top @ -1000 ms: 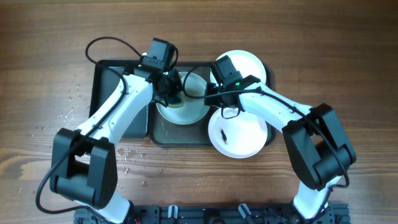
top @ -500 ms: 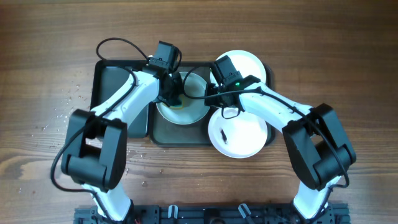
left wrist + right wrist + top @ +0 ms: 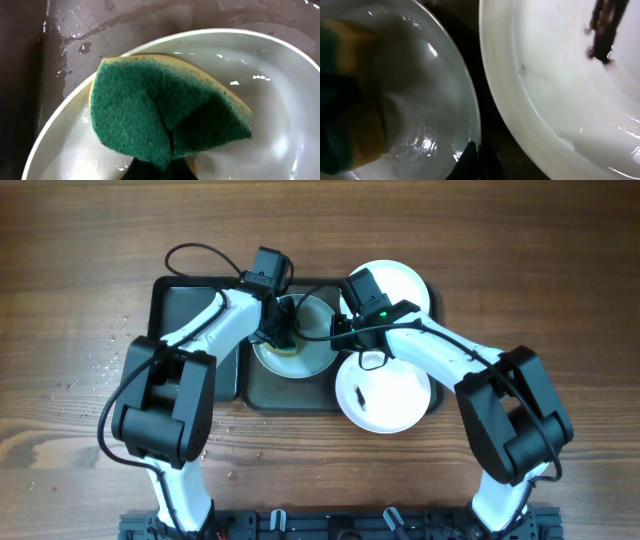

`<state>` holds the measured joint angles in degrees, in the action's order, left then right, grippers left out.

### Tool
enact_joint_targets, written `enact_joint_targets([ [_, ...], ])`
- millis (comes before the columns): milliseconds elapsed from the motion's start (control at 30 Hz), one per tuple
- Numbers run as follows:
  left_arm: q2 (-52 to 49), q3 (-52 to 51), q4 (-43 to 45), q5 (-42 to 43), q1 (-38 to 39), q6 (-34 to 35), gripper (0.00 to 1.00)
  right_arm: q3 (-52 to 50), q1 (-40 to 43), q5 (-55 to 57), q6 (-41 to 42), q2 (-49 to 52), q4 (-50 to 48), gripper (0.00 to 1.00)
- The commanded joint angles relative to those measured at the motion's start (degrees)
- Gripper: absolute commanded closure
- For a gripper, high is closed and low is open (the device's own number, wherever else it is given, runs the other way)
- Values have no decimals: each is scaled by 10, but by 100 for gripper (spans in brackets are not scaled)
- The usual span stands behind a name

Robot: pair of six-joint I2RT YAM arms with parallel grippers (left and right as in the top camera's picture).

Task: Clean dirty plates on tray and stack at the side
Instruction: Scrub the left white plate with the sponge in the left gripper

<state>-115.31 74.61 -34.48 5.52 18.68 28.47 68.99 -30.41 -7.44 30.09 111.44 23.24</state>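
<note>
Middle plate: round and white. Its bare surface shines with a film of water. We find it lying in the tray, toward the tray's left end.
Sponge: yellow, with a green scouring face. It is folded over and pressed onto the inside of the middle plate.
Left gripper: its fingers are pressed together on the sponge, which they pinch at the fold.
Right gripper: its dark fingertips pinch the right rim of the middle plate.
Near plate: white and of like size, with a dark smear near its middle. It lies just beside the middle plate, and its front part overhangs the tray's front rim above the table.
Far plate: white, at the tray's far right corner. The right arm hides part of it, so we cannot tell how its middle looks.
Tray: dark grey-green, with rounded corners and a low rim. Its floor is wet, and it holds all three plates.
Black tray: narrower, set just beside the tray's left side. The left arm passes above it.
Table: brown wood with a visible grain. We note water drops scattered to the left of the trays.
Base rail: black, running along the near edge of the table.
</note>
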Motion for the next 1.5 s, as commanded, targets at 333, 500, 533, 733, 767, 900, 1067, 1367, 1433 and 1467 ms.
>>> enact_joint_targets([
  [333, -50, -17, -36, 285, -8, -144, 96, -1, -3, -34, -47, -10, 0, 96],
  [500, 7, 0, -61, 285, -11, -148, 96, -1, -3, -34, -47, -10, -1, 96],
  [533, 24, 2, -63, 285, -11, -148, 96, -1, -3, -34, -47, -10, -1, 96],
  [733, 123, 4, -65, 188, -11, -137, 96, -1, -3, -34, -47, -10, 0, 96],
  [767, 133, 4, -66, 159, -11, -126, 96, -1, -3, -34, -47, -10, 0, 96],
  [900, 141, 4, -69, 48, -11, -79, 96, -1, -3, -34, -46, -10, -1, 96],
  [1067, 114, -16, -60, 17, -8, -54, 96, -1, -3, -34, -46, -10, -1, 96],
  [1367, 36, -26, -49, -24, -6, -9, 96, -1, -3, -34, -46, -10, -1, 96],
  [1433, 13, -27, -44, -24, -3, -5, 96, -1, -3, -34, -46, -10, -1, 96],
  [1467, 5, -27, -43, -24, -1, -2, 96, -1, -3, -34, -46, -10, -1, 96],
])
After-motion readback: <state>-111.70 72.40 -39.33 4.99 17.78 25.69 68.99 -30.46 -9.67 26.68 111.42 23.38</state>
